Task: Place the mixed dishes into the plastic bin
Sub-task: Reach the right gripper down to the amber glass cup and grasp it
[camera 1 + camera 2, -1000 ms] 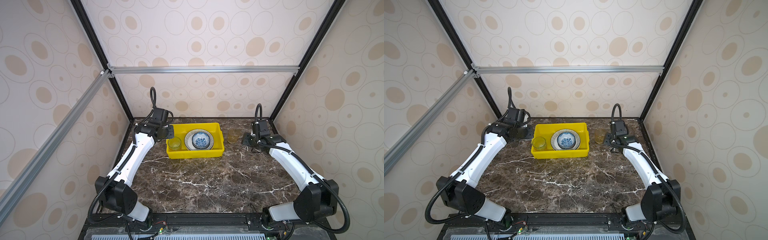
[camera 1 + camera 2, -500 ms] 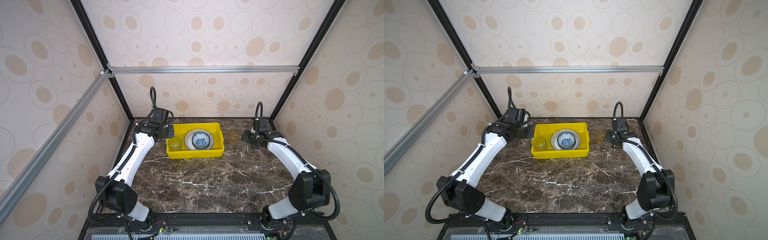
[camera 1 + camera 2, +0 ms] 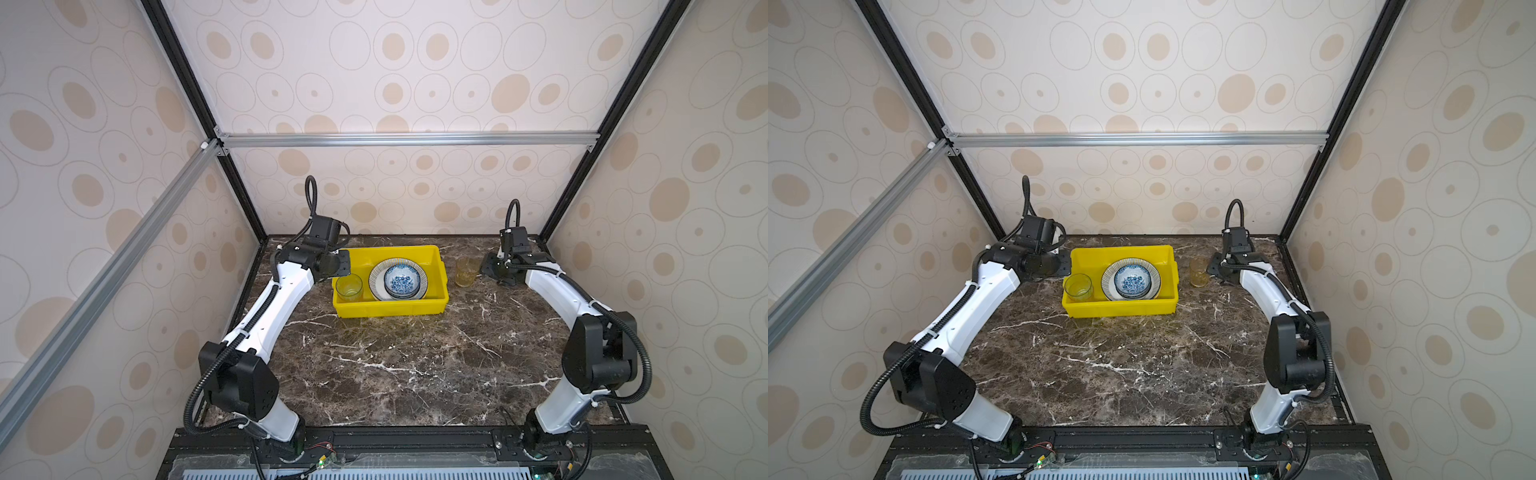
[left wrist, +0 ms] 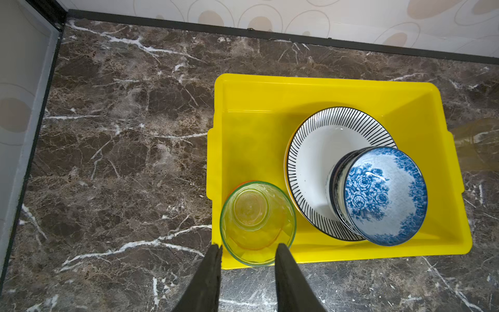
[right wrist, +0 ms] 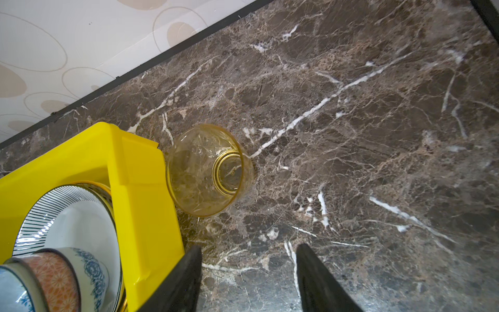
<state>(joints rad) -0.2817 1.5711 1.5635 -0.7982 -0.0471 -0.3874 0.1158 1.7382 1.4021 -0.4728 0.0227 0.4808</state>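
R hand (image 5: 248,247) half open, empty, aimed at amber cup (image 5: 208,170), seemingly last dish out, on tabletop (image 3: 395,374) at 3 o'clock of bin (image 3: 390,309); L hand (image 4: 249,246) part open, empty, over green cup (image 4: 256,221) inside, 8 o'clock corner

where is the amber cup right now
In both top views the amber cup stands upright on the marble table right of centre, outside the yellow bin, between its right wall and the open right gripper.
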